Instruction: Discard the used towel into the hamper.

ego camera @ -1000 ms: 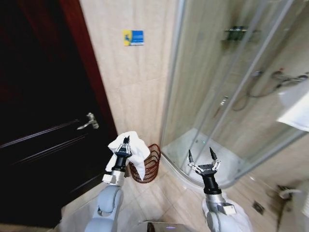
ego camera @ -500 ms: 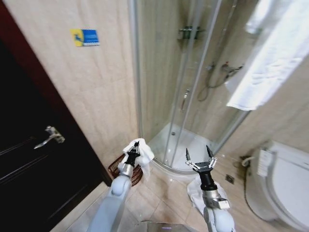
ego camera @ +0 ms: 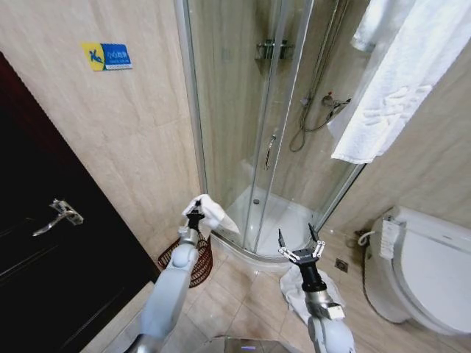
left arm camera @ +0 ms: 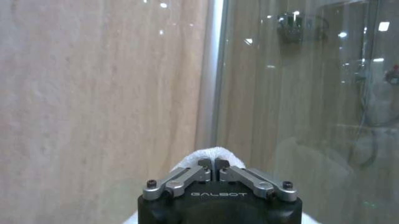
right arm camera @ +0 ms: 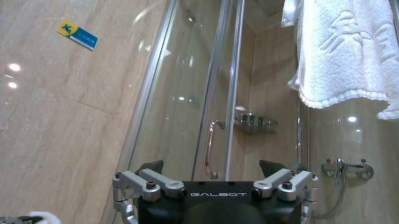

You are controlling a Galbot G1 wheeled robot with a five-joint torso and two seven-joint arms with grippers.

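left gripper [ego camera: 194, 215]: fingers pinched on the white towel [ego camera: 213, 213], held above the hamper [ego camera: 193, 261]
right gripper [ego camera: 298, 245]: fingers spread, idle
progress: towel not dropped yet; looks roughly over the rim

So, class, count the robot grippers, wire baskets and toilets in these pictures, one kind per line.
Grippers: 2, left gripper with jaws shut on the towel, right gripper open
Baskets: 1, the hamper
Toilets: 1, the toilet
Total: 4
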